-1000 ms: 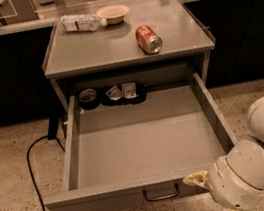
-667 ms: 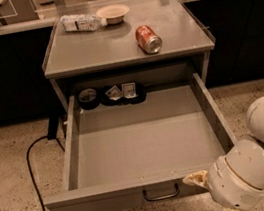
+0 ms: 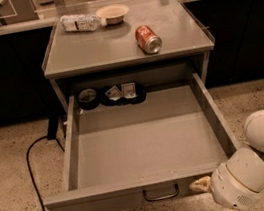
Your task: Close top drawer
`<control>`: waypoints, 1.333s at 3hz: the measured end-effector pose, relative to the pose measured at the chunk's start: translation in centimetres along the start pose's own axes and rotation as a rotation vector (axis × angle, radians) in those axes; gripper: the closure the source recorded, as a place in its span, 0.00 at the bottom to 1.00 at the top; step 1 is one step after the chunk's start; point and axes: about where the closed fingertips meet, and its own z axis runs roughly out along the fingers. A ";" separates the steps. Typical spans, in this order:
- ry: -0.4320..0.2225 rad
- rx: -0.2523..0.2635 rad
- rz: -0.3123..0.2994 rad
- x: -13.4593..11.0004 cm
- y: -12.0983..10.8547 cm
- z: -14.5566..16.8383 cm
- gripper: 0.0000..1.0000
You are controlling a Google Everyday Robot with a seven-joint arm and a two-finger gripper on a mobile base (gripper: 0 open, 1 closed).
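Note:
The top drawer (image 3: pixel 144 143) is a wide grey metal drawer, pulled far out toward me, with a deep flat tray. Its front panel (image 3: pixel 113 200) carries a small dark wire handle (image 3: pixel 160 193) at centre. My gripper (image 3: pixel 203 184) is at the right end of the front panel, at the end of my white arm (image 3: pixel 254 167) in the bottom right corner. Only a pale tip of it shows against the panel; the other fingertip shows below the wrist.
At the drawer's back lie a dark tape roll (image 3: pixel 88 98) and small packets (image 3: pixel 122 92). The cabinet top (image 3: pixel 101 47) holds a red soda can (image 3: pixel 148 39), a plastic bottle (image 3: pixel 80 22) and a bowl (image 3: pixel 113 13). A black cable (image 3: pixel 33 165) runs on the floor at left.

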 end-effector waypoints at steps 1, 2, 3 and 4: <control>0.009 -0.009 0.029 0.9 -3.4 1.7 0.00; 0.004 -0.019 0.021 -0.1 -6.4 3.0 0.00; -0.003 -0.026 -0.008 -1.5 -8.2 3.9 0.00; -0.010 -0.013 -0.047 -3.0 -9.1 3.8 0.00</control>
